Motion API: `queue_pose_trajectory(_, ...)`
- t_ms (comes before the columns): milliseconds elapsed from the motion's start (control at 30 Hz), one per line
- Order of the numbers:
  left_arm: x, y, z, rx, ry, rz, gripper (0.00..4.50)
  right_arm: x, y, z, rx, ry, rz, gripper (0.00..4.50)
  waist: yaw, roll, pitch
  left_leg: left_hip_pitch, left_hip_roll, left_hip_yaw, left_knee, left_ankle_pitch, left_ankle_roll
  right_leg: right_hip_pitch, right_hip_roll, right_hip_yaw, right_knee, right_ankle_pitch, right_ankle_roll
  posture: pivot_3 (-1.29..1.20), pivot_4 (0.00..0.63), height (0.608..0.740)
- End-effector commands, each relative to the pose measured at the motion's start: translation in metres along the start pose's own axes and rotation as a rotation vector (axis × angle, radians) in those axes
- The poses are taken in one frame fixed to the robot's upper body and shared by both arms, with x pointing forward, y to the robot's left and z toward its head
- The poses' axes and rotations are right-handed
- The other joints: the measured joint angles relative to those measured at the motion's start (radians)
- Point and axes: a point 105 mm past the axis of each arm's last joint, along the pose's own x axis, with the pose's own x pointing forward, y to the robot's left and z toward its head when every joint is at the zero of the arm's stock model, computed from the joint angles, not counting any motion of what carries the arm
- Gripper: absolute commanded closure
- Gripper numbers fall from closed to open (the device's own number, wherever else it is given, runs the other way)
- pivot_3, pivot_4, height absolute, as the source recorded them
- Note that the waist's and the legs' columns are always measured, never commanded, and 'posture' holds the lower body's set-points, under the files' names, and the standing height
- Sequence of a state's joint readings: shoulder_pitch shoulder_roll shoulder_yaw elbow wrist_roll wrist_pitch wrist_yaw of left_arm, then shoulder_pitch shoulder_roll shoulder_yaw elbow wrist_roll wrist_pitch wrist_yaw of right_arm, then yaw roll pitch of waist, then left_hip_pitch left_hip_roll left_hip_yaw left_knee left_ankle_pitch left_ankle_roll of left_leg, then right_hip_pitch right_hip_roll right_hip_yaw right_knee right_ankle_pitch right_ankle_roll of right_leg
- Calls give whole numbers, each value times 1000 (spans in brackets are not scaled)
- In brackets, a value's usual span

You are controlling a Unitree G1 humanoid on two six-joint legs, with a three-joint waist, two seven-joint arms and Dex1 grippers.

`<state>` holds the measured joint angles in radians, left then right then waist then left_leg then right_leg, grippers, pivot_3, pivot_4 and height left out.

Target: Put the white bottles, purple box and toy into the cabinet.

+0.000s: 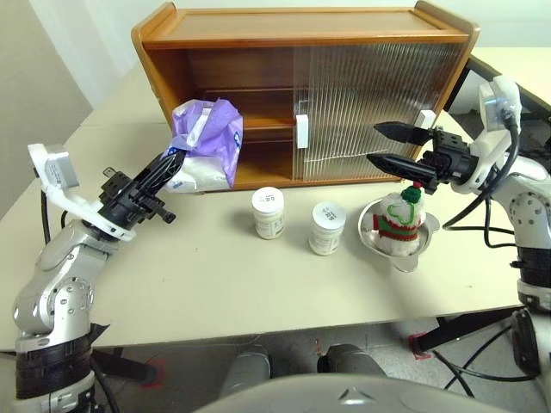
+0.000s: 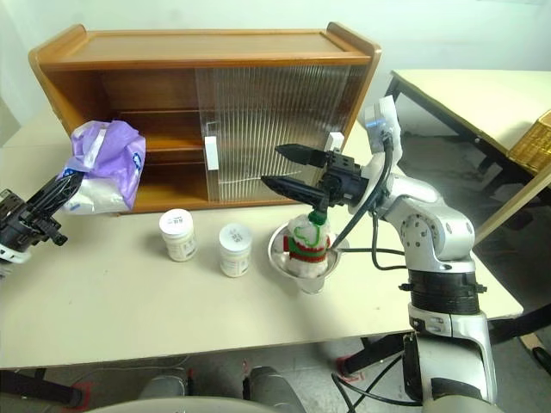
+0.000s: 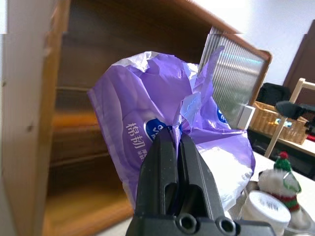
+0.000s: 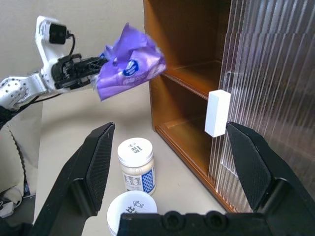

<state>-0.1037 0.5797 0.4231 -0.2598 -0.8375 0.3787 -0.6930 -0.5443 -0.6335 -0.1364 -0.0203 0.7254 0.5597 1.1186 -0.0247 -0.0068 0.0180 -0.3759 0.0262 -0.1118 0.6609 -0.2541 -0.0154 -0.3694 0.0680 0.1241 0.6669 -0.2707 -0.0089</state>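
Note:
My left gripper (image 1: 175,161) is shut on the crinkled top of the purple box (image 1: 207,142), holding it above the table in front of the open left half of the cabinet (image 1: 301,26). Two white bottles (image 1: 268,212) (image 1: 327,227) stand side by side on the table before the cabinet. The toy (image 1: 400,219) sits in a steel bowl at the right. Just above the toy, my right gripper (image 1: 376,144) hangs open and empty, pointing left along the ribbed sliding door (image 1: 370,103).
The steel bowl (image 1: 367,227) holding the toy stands near the table's right edge. The sliding doors with white handles (image 1: 301,131) cover the cabinet's right half. A second table with a wicker basket (image 2: 529,142) stands off to the right.

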Motion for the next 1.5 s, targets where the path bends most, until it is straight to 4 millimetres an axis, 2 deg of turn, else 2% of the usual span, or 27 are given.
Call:
queue_pose_trajectory(33,23,4,2,0,26,4,4478,0,2,-2,-10,7,-8,0,2,-2,1,1,0,0,0,0,0,1,1,0,0,-1,1,-53,33,740)
queue_pose_trajectory(133,38,10,4,-6,34,25,4478,-1,3,-2,-6,2,-14,0,-1,-3,2,1,2,0,0,0,0,1,1,0,0,1,0,-61,37,740)
queue_pose_trajectory(200,49,27,2,-30,52,119,4478,-2,4,-3,-1,2,-20,0,-2,-3,2,1,2,1,0,0,0,1,2,1,0,1,-1,-66,38,740)
queue_pose_trajectory(267,56,34,3,-47,55,153,4478,-2,4,-3,1,-1,-24,0,-3,-3,3,1,2,1,0,0,0,1,2,1,0,1,0,-68,39,740)
queue_pose_trajectory(433,77,43,6,-60,51,165,4478,-1,5,-3,3,-7,-28,0,-6,-7,8,1,3,2,-1,0,0,0,3,2,-1,-1,7,-72,41,740)
queue_pose_trajectory(567,97,41,7,-52,51,146,4478,-1,5,-2,2,-11,-30,0,-6,-9,9,0,2,3,-1,0,0,1,3,2,-2,0,10,-79,39,740)
queue_pose_trajectory(700,107,40,6,-50,62,124,4478,0,5,-2,0,-13,-32,0,-6,-11,11,0,2,4,0,0,0,1,3,3,-3,1,13,-86,37,740)
queue_pose_trajectory(833,118,46,2,-24,87,129,4478,-1,5,-2,-3,-15,-38,0,-1,-12,11,0,2,4,0,1,1,1,3,3,-3,1,14,-92,36,740)
queue_pose_trajectory(1100,125,54,-2,20,102,151,4478,-2,5,-2,-5,-17,-46,0,-2,-12,12,2,2,4,0,8,10,3,3,2,-3,6,12,-97,35,740)
queue_pose_trajectory(1233,127,53,-2,18,97,143,3466,-2,4,-1,-8,-17,-51,0,-1,-12,13,2,2,3,0,10,10,3,3,2,-3,7,11,-103,34,740)
queue_pose_trajectory(1367,127,52,-2,11,86,143,2082,-2,3,0,-9,-16,-51,0,2,-13,13,-2,1,3,0,11,9,1,2,1,-5,7,11,-99,34,740)
queue_pose_trajectory(1433,128,51,-1,8,79,141,1843,-2,3,0,-9,-16,-49,0,5,-13,13,-5,0,3,0,11,8,-1,1,1,-6,7,10,-97,35,740)
queue_pose_trajectory(1500,128,49,0,2,66,135,1400,-2,3,0,-9,-15,-47,0,3,-13,13,-6,-1,3,0,10,8,-2,0,2,-6,7,10,-95,34,740)
